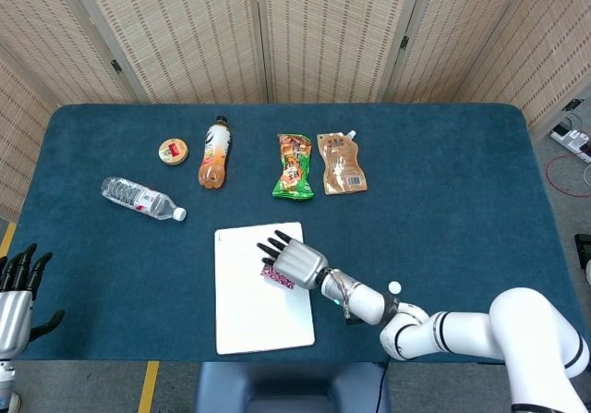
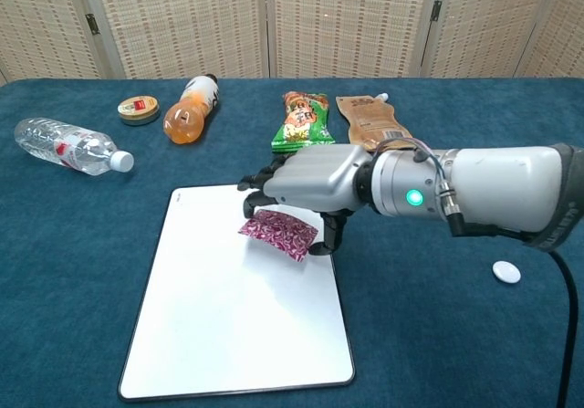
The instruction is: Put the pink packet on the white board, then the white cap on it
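Now the right robot hand point(image 2: 306, 182) holds the pink packet point(image 2: 277, 234) over the upper right part of the white board point(image 2: 210, 335), fingers and thumb pinching the packet at its opposite ends; whether the packet touches the board I cannot tell. The white cap point(image 2: 506, 272) lies on the desk point(image 2: 82, 244) well to the right of the board. The left robot hand point(image 1: 18, 288) sits at the desk's near left corner, fingers spread, holding nothing. Behind the board lie a water bottle point(image 2: 68, 145), a tin point(image 2: 139, 110), an orange bottle point(image 2: 190, 107), a green packet point(image 2: 303, 123) and a brown pouch point(image 2: 367, 120).
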You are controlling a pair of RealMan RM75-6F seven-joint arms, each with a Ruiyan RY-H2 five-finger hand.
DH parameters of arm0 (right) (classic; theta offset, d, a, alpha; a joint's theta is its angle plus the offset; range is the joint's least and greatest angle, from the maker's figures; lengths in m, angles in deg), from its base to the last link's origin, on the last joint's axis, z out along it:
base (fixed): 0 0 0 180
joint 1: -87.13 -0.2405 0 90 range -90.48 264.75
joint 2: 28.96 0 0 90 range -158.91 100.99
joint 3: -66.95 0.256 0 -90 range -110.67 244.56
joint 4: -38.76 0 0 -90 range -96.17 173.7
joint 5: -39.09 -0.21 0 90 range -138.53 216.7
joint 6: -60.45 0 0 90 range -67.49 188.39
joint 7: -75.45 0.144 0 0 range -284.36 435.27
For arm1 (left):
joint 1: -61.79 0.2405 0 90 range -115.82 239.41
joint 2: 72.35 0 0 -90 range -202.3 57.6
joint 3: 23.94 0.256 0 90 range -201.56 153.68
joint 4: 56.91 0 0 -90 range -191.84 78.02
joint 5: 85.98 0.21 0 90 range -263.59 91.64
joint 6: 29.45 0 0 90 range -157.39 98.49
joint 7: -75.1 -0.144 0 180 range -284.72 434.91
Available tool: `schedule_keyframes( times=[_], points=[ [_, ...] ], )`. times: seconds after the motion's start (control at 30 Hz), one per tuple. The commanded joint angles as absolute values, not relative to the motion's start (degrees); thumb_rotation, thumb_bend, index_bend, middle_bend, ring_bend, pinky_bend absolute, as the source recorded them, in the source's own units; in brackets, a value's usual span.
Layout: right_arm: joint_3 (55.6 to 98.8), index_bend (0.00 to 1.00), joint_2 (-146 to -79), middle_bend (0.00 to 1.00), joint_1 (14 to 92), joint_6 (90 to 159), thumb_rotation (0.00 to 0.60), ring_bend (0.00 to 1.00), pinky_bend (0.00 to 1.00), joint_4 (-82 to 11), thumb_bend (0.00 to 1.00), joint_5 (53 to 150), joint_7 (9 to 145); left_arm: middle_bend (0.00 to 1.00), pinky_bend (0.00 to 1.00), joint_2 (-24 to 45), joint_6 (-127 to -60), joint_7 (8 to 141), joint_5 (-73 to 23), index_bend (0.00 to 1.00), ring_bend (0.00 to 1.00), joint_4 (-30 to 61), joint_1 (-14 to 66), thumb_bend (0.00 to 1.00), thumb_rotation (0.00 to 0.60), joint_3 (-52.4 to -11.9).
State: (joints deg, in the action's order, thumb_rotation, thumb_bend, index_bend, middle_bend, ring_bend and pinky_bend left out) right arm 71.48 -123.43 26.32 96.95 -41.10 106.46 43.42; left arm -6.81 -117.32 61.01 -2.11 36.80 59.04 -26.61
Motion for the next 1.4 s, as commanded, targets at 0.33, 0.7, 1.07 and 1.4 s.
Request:
schedule_keyframes(
  times=[0.33, 0.7, 1.07, 1.4],
  points=[
    [69.2, 0.0, -117.7, 0.0, 29.2, 102.3, 0.6, 0.0, 0.0, -47.5, 0.33, 106.7, 43.1, 0.03, 0.0, -6.6, -117.3, 62.1, -1.6, 0.13, 0.1, 36.1, 59.0, 0.23, 0.6, -26.5],
    [61.2, 0.14, -104.3, 0.03, 41.6, 116.7, 0.6, 0.0, 0.0, -56.9, 0.33, 115.6, 46.7, 0.03, 0.0, -6.0, -117.2, 62.2, -0.3, 0.13, 0.1, 36.1, 58.3, 0.23, 0.6, -26.6],
    [54.8, 0.2, -102.7, 0.06, 51.8, 122.6, 0.6, 0.0, 0.0, -51.6, 0.33, 122.4, 53.6, 0.03, 0.0, -6.0, -117.1, 61.6, 1.0, 0.13, 0.1, 37.0, 57.6, 0.23, 0.6, -26.6],
    [55.8, 0.28, -105.7, 0.07, 54.8, 120.7, 0.6, 0.0, 0.0, -44.9, 0.33, 122.6, 58.1, 0.03, 0.0, -6.1, -117.5, 61.8, 1.2, 0.13, 0.1, 37.0, 57.8, 0.23, 0.6, -26.4]
  ],
)
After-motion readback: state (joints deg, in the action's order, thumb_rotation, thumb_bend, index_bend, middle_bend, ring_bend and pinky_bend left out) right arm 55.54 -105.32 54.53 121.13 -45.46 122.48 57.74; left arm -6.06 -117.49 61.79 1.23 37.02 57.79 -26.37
